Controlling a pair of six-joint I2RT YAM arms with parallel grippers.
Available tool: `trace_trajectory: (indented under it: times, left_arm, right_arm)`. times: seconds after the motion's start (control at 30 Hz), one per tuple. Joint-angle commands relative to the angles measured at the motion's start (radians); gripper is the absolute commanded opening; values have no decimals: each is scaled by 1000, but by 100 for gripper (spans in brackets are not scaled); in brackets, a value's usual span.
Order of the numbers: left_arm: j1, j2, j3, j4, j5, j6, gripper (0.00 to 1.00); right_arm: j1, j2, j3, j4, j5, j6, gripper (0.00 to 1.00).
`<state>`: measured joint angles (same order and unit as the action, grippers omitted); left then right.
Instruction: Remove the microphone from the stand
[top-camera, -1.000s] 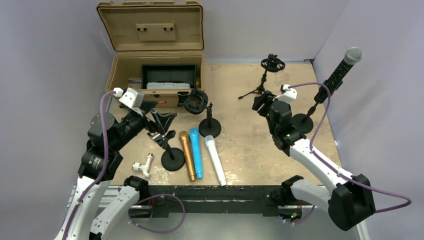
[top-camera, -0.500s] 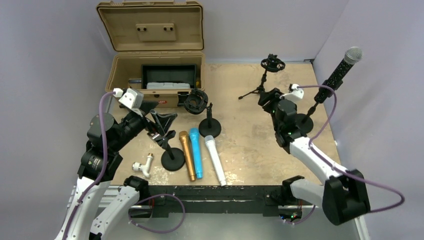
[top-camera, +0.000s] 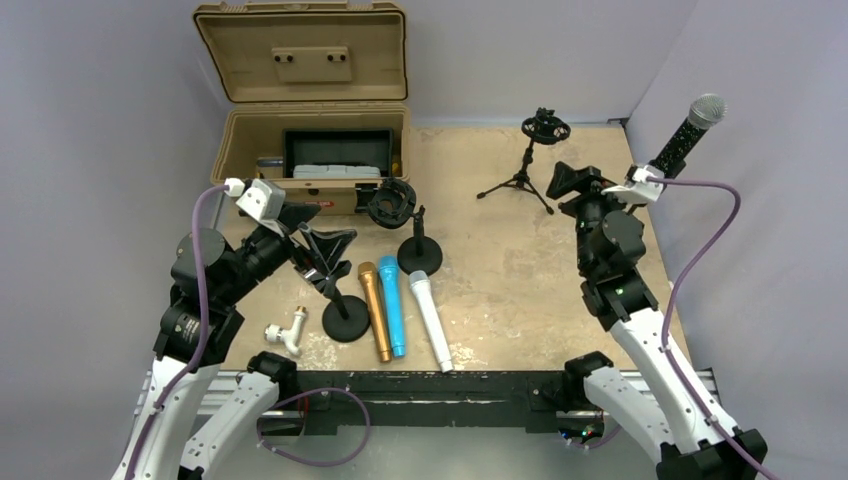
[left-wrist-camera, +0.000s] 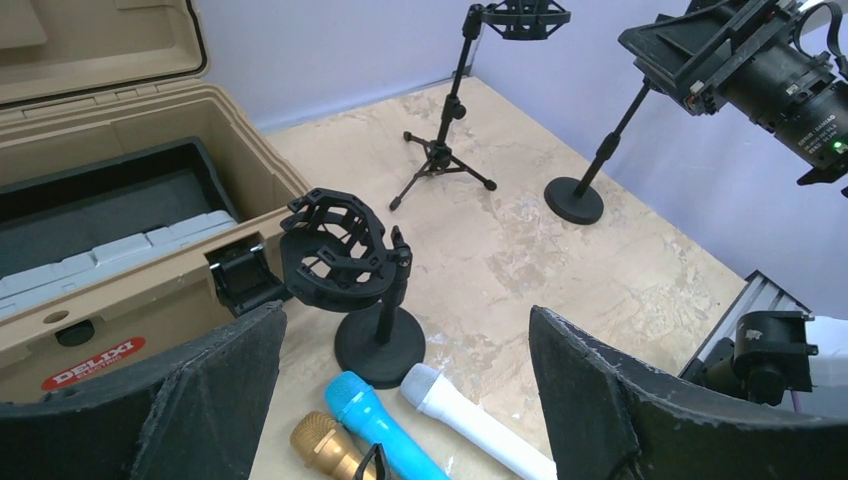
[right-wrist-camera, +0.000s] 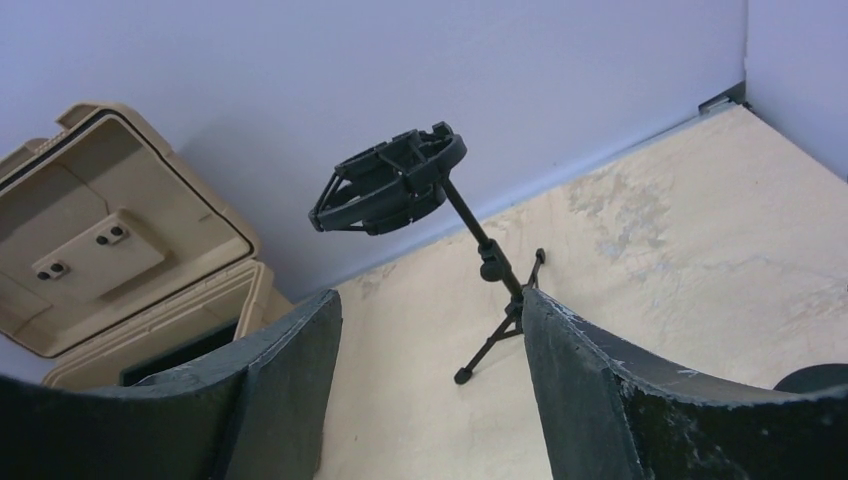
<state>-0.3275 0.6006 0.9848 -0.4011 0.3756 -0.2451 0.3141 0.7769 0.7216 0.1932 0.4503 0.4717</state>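
Tan tabletop (top-camera: 500, 280): microphone (top-camera: 688, 130) sat clipped atop stand (left-wrist-camera: 574, 200); right gripper (top-camera: 572, 180) just left of stand, fingers spread, empty; left gripper (left-wrist-camera: 405, 320) likewise released. Risk: a sideways tug could topple stand

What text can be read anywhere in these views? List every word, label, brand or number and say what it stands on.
"DELIXI": white capitals on the red label on the front wall of the tan case, read in the left wrist view.
Finer print under that word on the same label: too small to read.
The same label in the top view: too small to read.
No other readable text shows.
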Motion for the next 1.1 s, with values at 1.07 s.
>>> trace_trajectory:
  times: [1.07]
  left_arm:
    - [5,-15,10,72,54,-34,89]
  right_arm:
    - [83,466,542,-452,239,833,72]
